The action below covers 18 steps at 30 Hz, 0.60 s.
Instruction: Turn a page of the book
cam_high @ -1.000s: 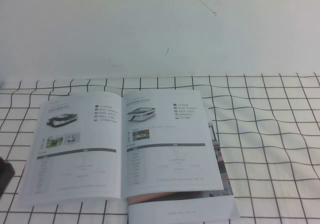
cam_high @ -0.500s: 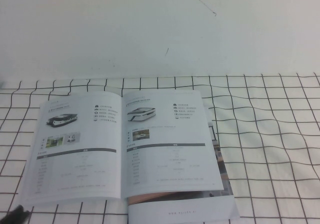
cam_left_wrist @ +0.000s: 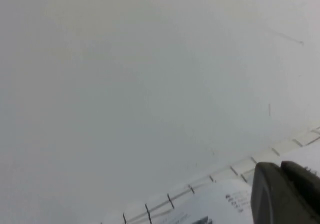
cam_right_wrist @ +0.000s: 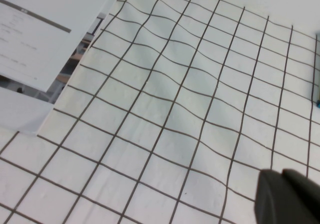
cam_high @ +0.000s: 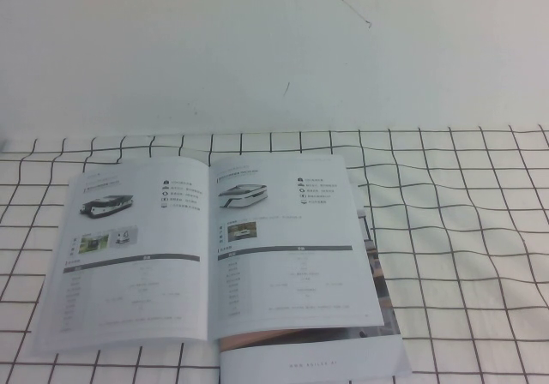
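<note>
Open brochure lying flat on the gridded tabletop, both grippers clear of it.

The book (cam_high: 210, 255) is spread open on the checked cloth (cam_high: 463, 230), its right-hand page (cam_high: 287, 247) lying flat over a photo-printed cover. The left gripper (cam_left_wrist: 287, 194) and right gripper (cam_right_wrist: 287, 196) are glimpsed only in the wrist views; both are closed.

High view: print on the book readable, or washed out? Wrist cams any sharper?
High view: soft and pale, the book shows photos and grey table bars, but the text is illegible. Left wrist view: mostly blank wall, the left gripper a dark blur. Right wrist view: the gridded cloth is crisp, the right gripper is blurred.
</note>
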Each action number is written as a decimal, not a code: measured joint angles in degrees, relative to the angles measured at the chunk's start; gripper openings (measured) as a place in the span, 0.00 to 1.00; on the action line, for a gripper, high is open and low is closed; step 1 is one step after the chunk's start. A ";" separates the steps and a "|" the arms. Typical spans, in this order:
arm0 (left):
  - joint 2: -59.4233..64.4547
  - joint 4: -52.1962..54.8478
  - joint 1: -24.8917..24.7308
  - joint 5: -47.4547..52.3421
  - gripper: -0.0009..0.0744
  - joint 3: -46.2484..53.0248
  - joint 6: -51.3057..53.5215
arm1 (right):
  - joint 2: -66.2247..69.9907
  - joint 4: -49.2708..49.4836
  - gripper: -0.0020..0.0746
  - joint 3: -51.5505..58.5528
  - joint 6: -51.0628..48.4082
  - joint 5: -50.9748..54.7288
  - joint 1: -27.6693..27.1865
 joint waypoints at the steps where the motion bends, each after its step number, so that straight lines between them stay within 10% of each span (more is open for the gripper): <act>1: 0.00 5.04 0.13 -1.47 0.01 1.63 -6.64 | 0.00 0.00 0.03 0.00 0.00 0.00 0.00; 6: 0.00 19.75 0.53 -2.58 0.01 5.91 -30.33 | 0.00 0.23 0.03 0.00 0.00 0.00 0.00; 18: 0.00 30.73 1.02 15.98 0.01 6.25 -48.81 | 0.00 0.23 0.03 0.00 0.00 0.00 0.00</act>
